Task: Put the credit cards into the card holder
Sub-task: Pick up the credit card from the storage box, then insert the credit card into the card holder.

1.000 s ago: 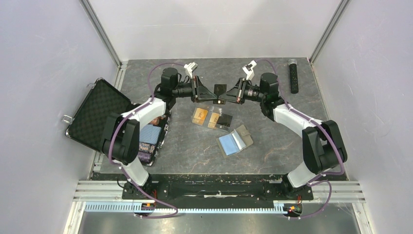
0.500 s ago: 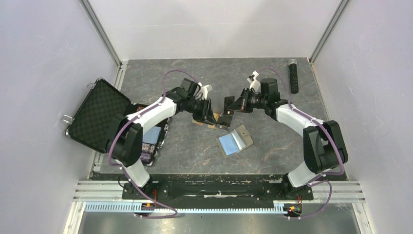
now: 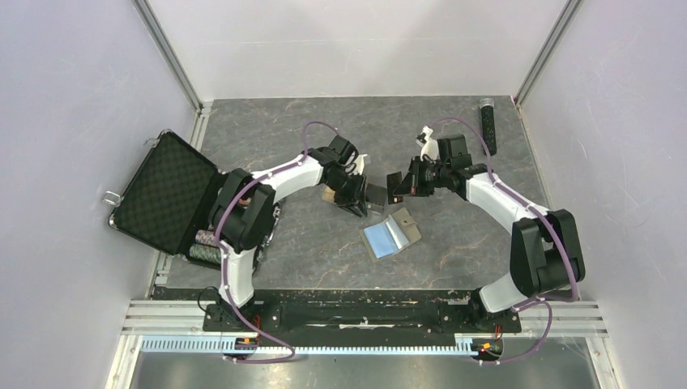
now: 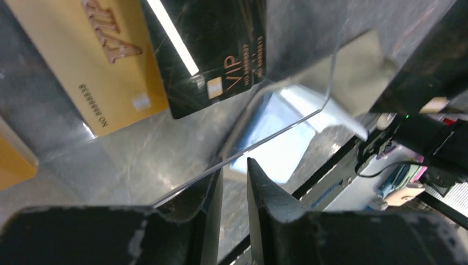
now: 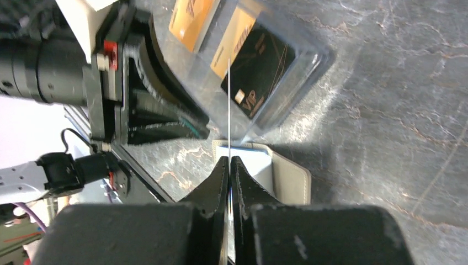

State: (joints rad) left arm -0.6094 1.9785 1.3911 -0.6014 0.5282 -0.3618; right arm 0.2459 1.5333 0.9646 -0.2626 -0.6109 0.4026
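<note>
The right gripper (image 5: 229, 160) pinched a thin card (image 3: 394, 184) edge-on; the left gripper (image 4: 233, 168) held its jaws narrowly apart at the clear box (image 4: 287, 127) rim, grip unclear.

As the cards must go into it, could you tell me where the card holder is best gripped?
Likely the taupe right-hand edge, approached low from the right: the card holder lies open and flat, blue inside up, so only a thin edge offers purchase, and the clear box sits near its left.
</note>
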